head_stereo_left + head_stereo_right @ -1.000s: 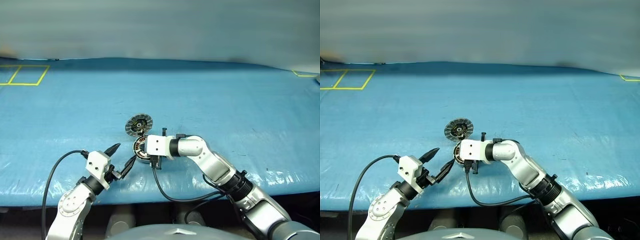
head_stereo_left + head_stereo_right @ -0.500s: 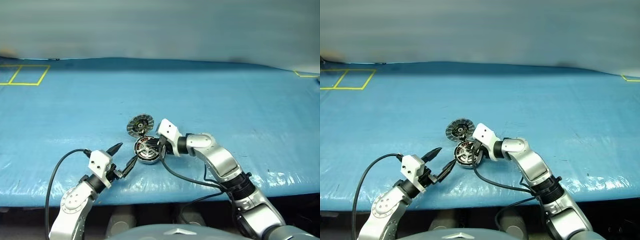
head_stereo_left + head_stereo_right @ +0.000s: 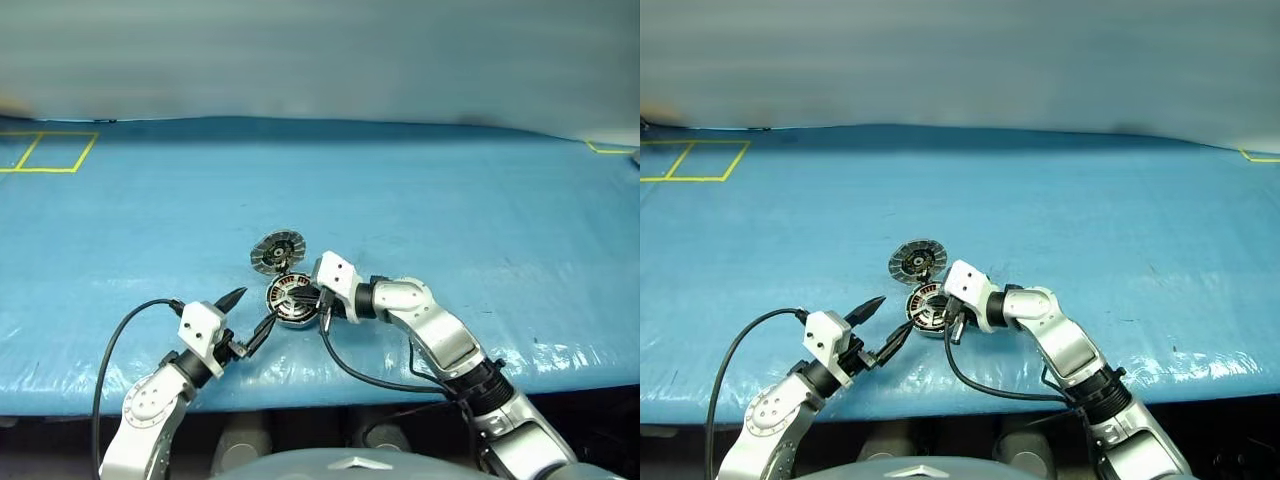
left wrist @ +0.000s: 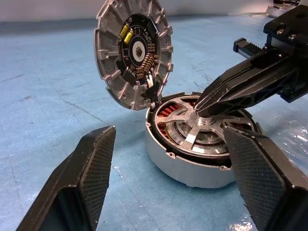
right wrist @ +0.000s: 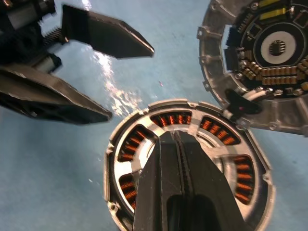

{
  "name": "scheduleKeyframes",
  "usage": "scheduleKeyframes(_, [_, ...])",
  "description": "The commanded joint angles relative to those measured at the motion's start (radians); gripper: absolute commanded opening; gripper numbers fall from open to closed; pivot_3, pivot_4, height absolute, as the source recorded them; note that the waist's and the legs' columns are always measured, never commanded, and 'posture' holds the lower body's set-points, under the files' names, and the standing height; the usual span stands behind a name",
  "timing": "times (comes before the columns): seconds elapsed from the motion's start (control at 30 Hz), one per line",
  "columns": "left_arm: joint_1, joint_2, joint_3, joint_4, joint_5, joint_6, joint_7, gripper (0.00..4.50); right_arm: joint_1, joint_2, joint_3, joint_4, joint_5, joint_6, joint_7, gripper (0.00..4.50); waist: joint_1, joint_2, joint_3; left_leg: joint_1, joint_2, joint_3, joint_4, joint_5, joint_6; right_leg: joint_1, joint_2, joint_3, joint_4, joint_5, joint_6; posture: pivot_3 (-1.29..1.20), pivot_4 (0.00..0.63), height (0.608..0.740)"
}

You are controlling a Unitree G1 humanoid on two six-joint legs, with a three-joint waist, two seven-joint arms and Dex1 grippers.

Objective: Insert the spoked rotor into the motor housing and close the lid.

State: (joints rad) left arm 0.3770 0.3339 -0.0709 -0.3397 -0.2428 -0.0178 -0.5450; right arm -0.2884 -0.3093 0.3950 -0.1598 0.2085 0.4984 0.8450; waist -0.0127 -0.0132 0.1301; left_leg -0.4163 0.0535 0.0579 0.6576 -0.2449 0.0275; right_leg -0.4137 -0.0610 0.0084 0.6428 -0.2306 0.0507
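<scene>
The motor housing (image 4: 185, 166) rests on the blue mat, copper windings showing inside its rim. The spoked rotor (image 4: 190, 137) lies in it, spokes up. The lid (image 4: 134, 53) stands tilted open on the housing's far edge, its segmented rim and black centre facing me. My right gripper (image 4: 203, 111) is shut, and its joined tips rest on the rotor's hub (image 5: 159, 126). My left gripper (image 3: 247, 315) is open just short of the housing, level with it, one finger (image 4: 86, 178) on each side and nothing between them.
The blue mat (image 3: 450, 200) spreads wide around the parts. Yellow tape squares (image 3: 45, 150) mark its far left corner, and another tape mark (image 3: 610, 147) lies at the far right. The mat's front edge (image 3: 330, 385) runs nearer to me than both grippers.
My right wrist has rolled and its white block no longer covers the housing, so the rotor inside shows. The shut tips now sit on the hub. The left arm has not moved.
</scene>
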Motion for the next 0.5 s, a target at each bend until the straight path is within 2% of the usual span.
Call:
scheduleKeyframes(0.03, [0.007, -0.005, 0.016, -0.038, -0.008, -0.02, 0.01, 3.83, -0.012, -0.003, -0.103, -0.138, 0.163, 0.068, 0.049, 0.02, 0.001, 0.0, 0.003, -0.001, 0.0, 0.0, 0.0, 0.0, 0.0, 0.0, 0.0, 0.0, 0.0, 0.0, 0.0, 0.0, 0.15, 0.74])
scheduleKeyframes(0.1, [0.01, 0.004, 0.029, -0.043, -0.01, -0.017, 0.01, 3.83, -0.007, -0.035, -0.12, -0.186, 0.198, 0.115, 0.058, 0.02, 0.001, -0.001, 0.004, -0.001, 0.0, 0.0, 0.0, 0.0, 0.0, 0.0, 0.0, 0.0, 0.0, 0.0, 0.0, 0.0, 0.15, 0.74])
scheduleKeyframes(0.27, [0.013, 0.016, 0.054, -0.038, -0.013, -0.019, 0.003, 3.83, -0.007, -0.161, -0.026, -0.166, -0.006, 0.022, 0.008, 0.02, 0.001, -0.002, 0.008, 0.0, 0.0, -0.001, -0.001, 0.0, 0.0, -0.002, -0.001, -0.001, -0.001, 0.0, 0.0, 0.0, 0.15, 0.74])
scheduleKeyframes(0.33, [0.011, 0.017, 0.057, -0.036, -0.013, -0.02, 0.001, 3.83, -0.019, -0.233, 0.076, -0.136, -0.16, -0.061, 0.003, 0.02, 0.001, -0.001, 0.009, 0.0, -0.001, -0.001, 0.0, 0.0, 0.0, -0.003, -0.001, -0.001, -0.001, 0.0, 0.0, 0.0, 0.15, 0.74])
scheduleKeyframes(0.5, [-0.005, 0.02, 0.062, -0.031, -0.013, -0.016, -0.008, 3.83, -0.009, -0.175, 0.067, -0.143, -0.107, -0.053, 0.008, 0.02, 0.0, -0.002, 0.009, -0.001, -0.001, 0.0, -0.001, 0.0, 0.0, 0.0, 0.002, -0.001, 0.0, 0.0, 0.0, 0.0, 0.15, 0.74])
